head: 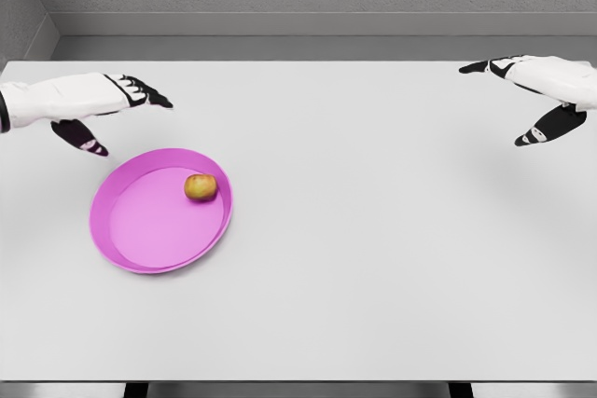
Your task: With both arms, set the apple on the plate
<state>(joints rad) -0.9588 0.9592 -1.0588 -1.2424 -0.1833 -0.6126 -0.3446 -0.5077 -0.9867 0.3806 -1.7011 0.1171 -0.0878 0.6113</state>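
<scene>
Although only the head view is given, it shows the whole scene: a small, round, yellow-brown apple [201,186] lies inside a shallow, round, magenta plastic plate [126,244], close to the plate's far right rim, on a broad white table [373,258].

Judging by its look, the apple should be light, firm and rigid, with a smooth skin that could slip or roll if nudged from one side only. It would not crush under a moderate grip, though it might bruise. The sensible hold, should it need one, would be across its widest middle, fingers on opposite sides, or cupped between two palms. The plate's low rim would do little to stop a rolling fruit.

The left hand [112,109] hangs above the table just beyond the plate's far left edge, fingers spread and thumb dropped low. It grips nothing and touches neither plate nor apple.

The right hand [536,100] hovers over the far right of the table, well apart from the plate, likewise open with dark fingertips splayed and thumb hanging, and it is empty.

With the apple sitting on the plate and both hands clear, the task looks done
</scene>
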